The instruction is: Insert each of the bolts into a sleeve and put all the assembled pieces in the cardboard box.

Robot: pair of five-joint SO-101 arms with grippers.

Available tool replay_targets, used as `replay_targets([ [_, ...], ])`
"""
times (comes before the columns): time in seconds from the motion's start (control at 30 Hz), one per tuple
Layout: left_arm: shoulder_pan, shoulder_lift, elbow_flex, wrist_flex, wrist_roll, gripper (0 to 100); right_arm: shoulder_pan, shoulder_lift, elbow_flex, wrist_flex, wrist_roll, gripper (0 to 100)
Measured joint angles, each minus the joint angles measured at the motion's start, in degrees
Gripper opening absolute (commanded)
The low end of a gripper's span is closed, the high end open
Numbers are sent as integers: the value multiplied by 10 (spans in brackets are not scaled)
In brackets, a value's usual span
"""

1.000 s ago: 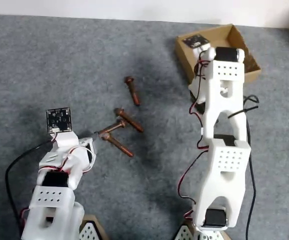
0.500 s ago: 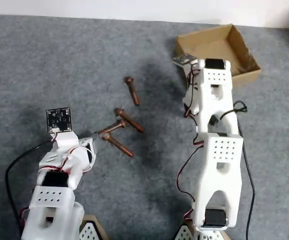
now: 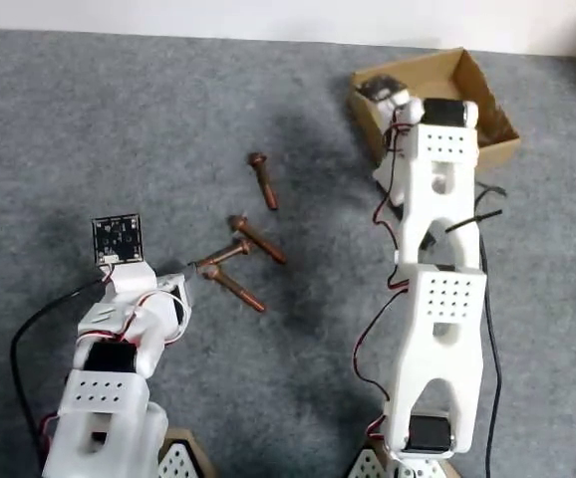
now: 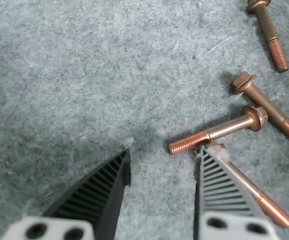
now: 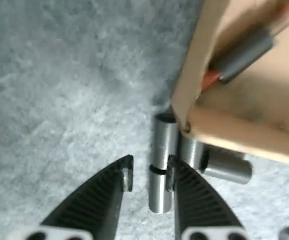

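Four copper-coloured bolts lay loose on the grey carpet (image 3: pixel 89 119), in the middle ground between the two arms. We saw the farthest bolt (image 3: pixel 263 181) lying apart from the others. The second bolt (image 3: pixel 258 239), the third bolt (image 3: pixel 223 253) and the nearest bolt (image 3: pixel 234 287) lay close together, just right of the left arm (image 3: pixel 119 339).

The left gripper (image 4: pixel 163 159) hung low over the carpet with its fingers (image 4: pixel 104 195) spread and nothing between them. The threaded end of the third bolt lay just beyond the gap at its fingertips. One finger covered the head end of the nearest bolt, though we could not tell whether it touched it.

The cardboard box (image 3: pixel 487 95) sat at the far right. The right arm (image 3: pixel 437 199) was stretched out towards the box's near left corner.

From that arm's wrist we saw the right gripper (image 5: pixel 150 162) down by the corner of the box, its fingers (image 5: pixel 104 200) released. A metal sleeve (image 5: pixel 160 185) lay lengthwise in the gap, close against one finger and clear of the other. Three more sleeves (image 5: pixel 227 169) lay just by it on the carpet, one end to end with it and two partly hidden behind the box's corner. Inside the box lay an assembled piece (image 5: pixel 244 50), a dark sleeve with a reddish end showing, too blurred for us to tell more.
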Motion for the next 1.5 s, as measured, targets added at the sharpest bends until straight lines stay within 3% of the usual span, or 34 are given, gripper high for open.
replay_targets([
  [0.7,0,0,0,0,0,207,4,130,-23,-33,74,109],
  [1.5,0,0,0,0,0,207,24,25,-22,-4,76,109],
])
